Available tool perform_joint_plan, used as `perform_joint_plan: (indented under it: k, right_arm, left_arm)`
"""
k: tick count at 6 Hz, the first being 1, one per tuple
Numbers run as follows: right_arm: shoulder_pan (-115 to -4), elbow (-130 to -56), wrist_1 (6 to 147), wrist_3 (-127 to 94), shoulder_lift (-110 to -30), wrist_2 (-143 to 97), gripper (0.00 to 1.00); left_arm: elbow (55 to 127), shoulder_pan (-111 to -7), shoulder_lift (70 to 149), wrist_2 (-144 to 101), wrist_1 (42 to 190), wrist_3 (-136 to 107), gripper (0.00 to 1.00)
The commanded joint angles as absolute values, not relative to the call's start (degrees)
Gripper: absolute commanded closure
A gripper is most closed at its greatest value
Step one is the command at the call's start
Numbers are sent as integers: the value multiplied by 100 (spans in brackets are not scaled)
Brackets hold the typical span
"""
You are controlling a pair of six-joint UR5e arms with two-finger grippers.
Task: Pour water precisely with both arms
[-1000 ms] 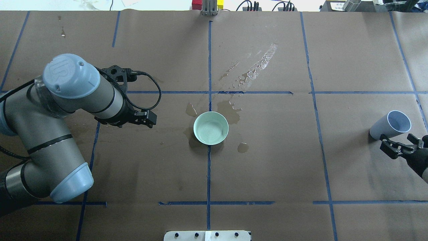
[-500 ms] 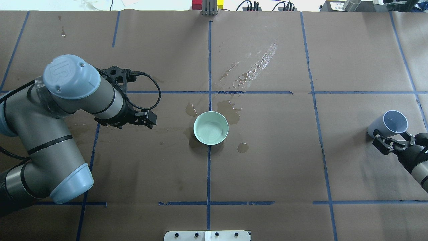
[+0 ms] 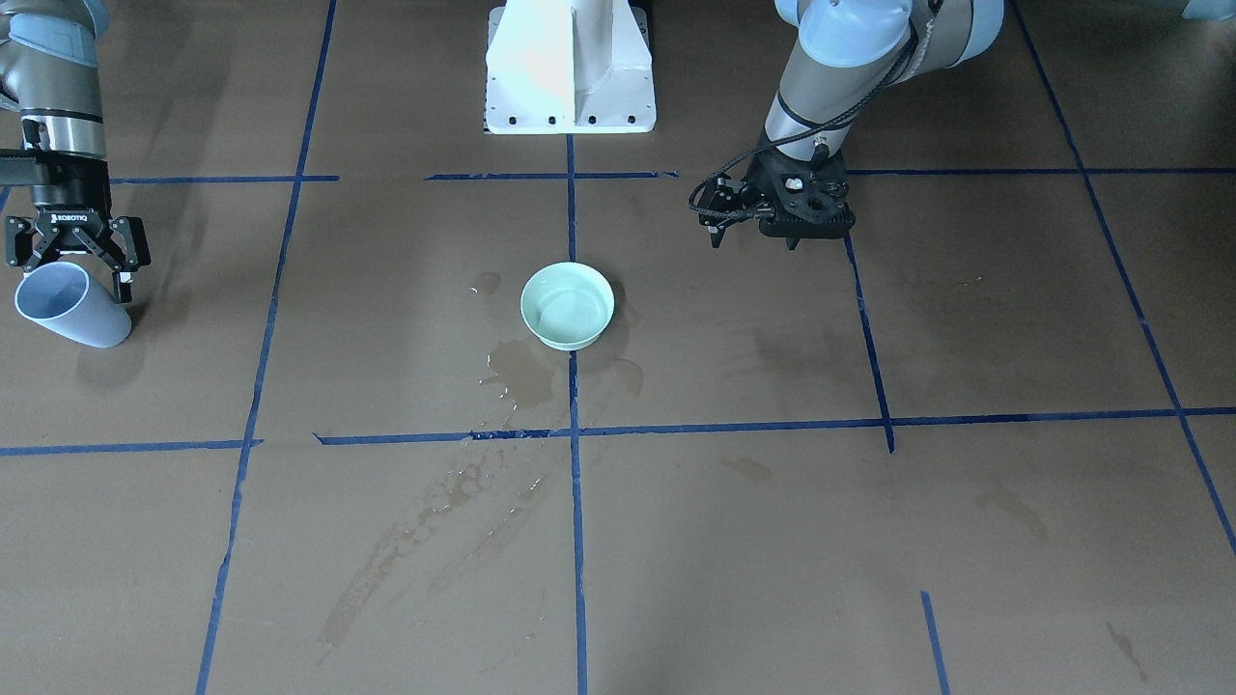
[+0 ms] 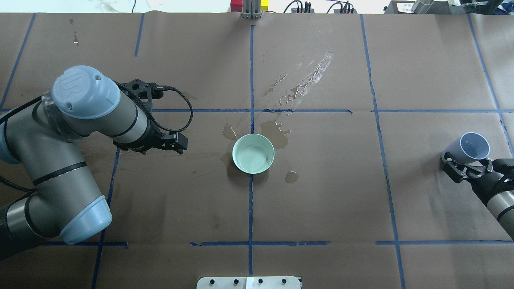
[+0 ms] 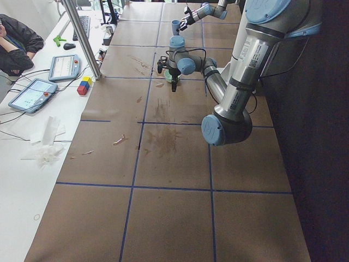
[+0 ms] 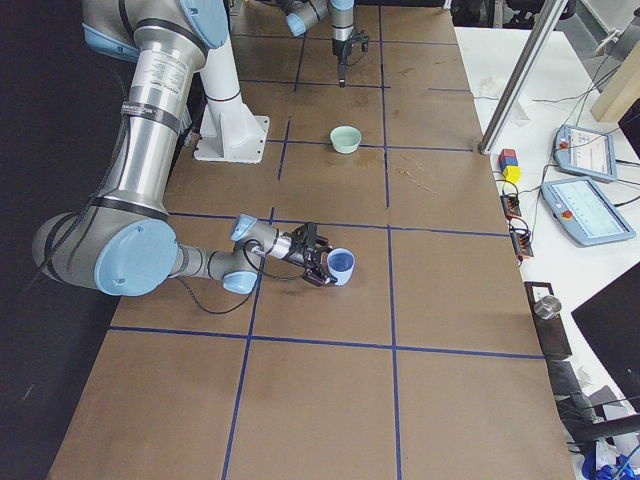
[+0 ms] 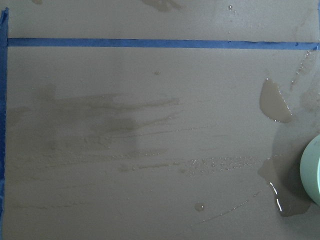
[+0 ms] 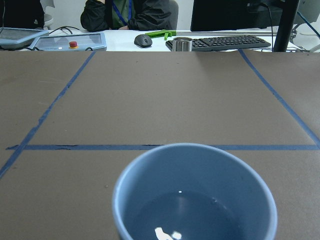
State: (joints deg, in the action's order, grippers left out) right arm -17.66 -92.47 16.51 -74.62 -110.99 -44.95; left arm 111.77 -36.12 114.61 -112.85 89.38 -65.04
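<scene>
The pale blue cup [image 3: 82,319] stands close to the table's right edge, about midway between its near and far edges. The right gripper [image 3: 73,270], lettered "ROBOTIQ" across its black body, has its fingers [image 3: 126,270] spread wide on either side of the cup's rim; whether they touch the wall cannot be told. The right wrist view looks down into the cup, where the water [image 8: 190,215] lies shallow and glinting at the bottom.

A pale green bowl [image 4: 240,160] sits at the table's centre, with puddles [image 4: 277,132] on the brown paper [image 4: 321,200] just beyond it towards the far edge. The left gripper [image 4: 178,142] hangs between the bowl and the left edge, holding nothing; its jaws are wide open. The blue joint cap [image 4: 85,90] behind it bears a raised "UR" mark.
</scene>
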Motion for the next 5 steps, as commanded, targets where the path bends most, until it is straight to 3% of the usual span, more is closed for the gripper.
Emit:
perform_joint_plan:
  k: [1, 5]
  right_arm:
    - [-1775, -9167, 1644, -7462, -11004, -4308, 0]
    - [-1784, -9018, 1635, -7392, -10775, -4113, 0]
  left_arm:
    - [11180, -3612, 11470, -11285, 8938, -6504, 0]
    - [11162, -3612, 11461, -11285, 8938, -6504, 0]
